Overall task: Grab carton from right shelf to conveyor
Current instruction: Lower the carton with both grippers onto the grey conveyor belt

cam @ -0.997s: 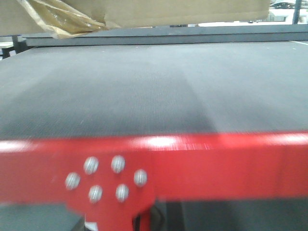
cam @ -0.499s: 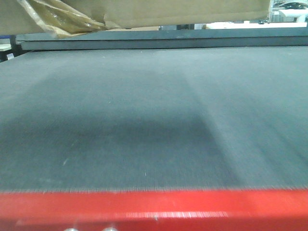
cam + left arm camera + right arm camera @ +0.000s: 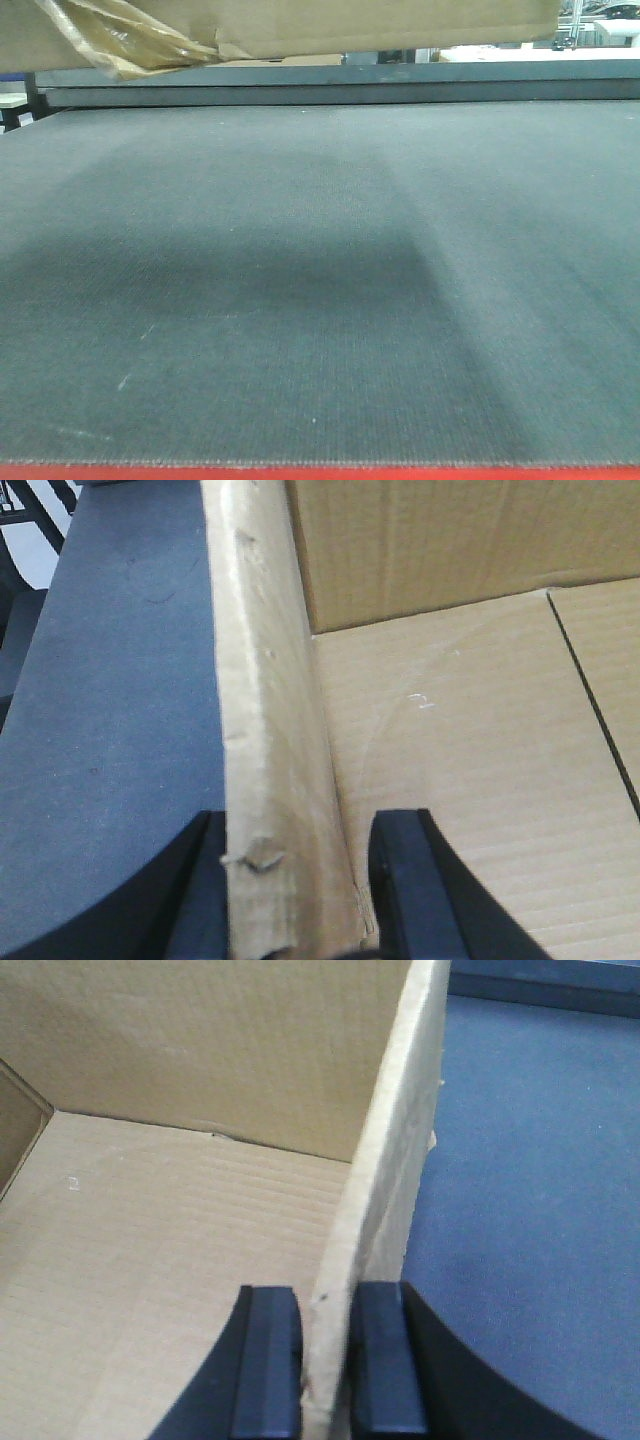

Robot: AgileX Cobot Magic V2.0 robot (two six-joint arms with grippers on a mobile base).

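Observation:
The carton [image 3: 350,25] hangs above the conveyor [image 3: 320,280], with only its underside and a tuft of yellowish tape [image 3: 130,45] showing at the top of the front view. My left gripper [image 3: 300,890] is shut on the carton's creased left wall [image 3: 270,730], one finger outside and one inside. My right gripper [image 3: 325,1360] is shut on the thin right wall [image 3: 390,1160]. The carton's inside floor [image 3: 150,1260] is bare cardboard. Dark belt shows beside each wall [image 3: 110,680] [image 3: 540,1210]. The right shelf is out of view.
The belt's thin red edge strip [image 3: 320,473] runs along the bottom of the front view. A dark frame bar [image 3: 340,82] borders the belt's far side, with bright background beyond it.
The view has advanced over the belt. The red edge slid down to the very bottom of the frame. The carton stays at the top, held by both grippers.

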